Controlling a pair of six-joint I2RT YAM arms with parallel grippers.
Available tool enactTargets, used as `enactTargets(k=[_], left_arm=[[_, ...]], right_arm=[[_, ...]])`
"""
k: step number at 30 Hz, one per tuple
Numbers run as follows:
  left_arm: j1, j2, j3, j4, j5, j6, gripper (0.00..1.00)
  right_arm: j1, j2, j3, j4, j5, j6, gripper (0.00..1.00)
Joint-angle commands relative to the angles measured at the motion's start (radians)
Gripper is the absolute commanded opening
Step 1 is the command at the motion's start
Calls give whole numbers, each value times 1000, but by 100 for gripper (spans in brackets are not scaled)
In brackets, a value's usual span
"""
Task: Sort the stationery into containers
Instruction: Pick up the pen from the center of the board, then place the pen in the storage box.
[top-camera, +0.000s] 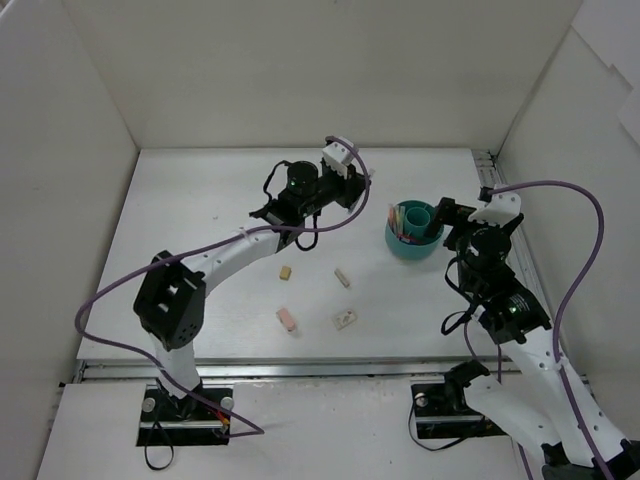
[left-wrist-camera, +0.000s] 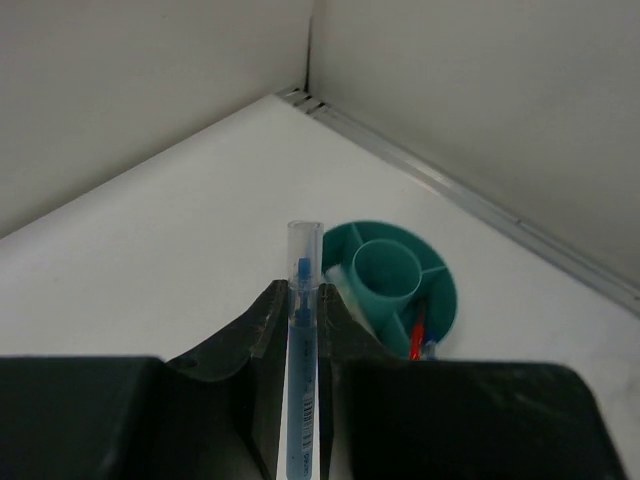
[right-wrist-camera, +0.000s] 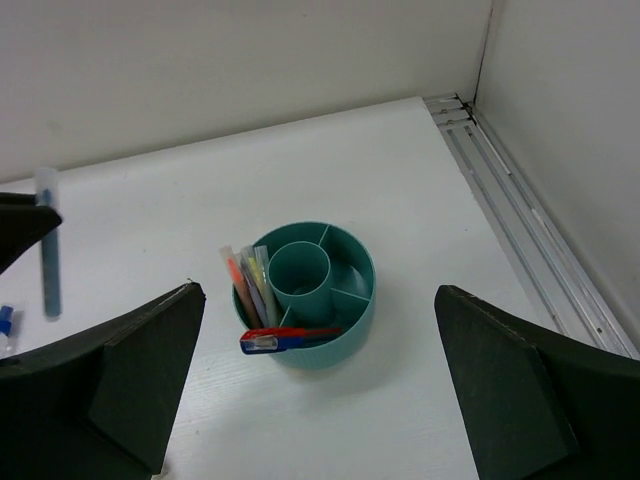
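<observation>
My left gripper is shut on a blue pen with a clear cap, held above the table to the left of the teal bowl. In the top view the left gripper is up and left of the bowl. The bowl holds several upright sticks and a red-and-blue pen in its outer compartments. My right gripper is wide open and empty, hovering just right of the bowl. The held pen also shows in the right wrist view.
Loose on the table in front of the bowl are a tan cube, a pale eraser, a pink eraser and a whitish eraser. White walls enclose the table; a metal rail runs along the right edge.
</observation>
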Motion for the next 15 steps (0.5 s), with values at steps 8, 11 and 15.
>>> enactTargets(k=[8, 11, 15], left_arm=[[7, 285, 256, 495, 190, -311, 1], [-2, 382, 351, 514, 221, -374, 0], [-25, 422, 321, 616, 153, -379, 0]], right_arm=[[-13, -154, -73, 106, 125, 49, 98], [-14, -166, -80, 106, 123, 43, 98], [-14, -163, -80, 105, 126, 33, 98]])
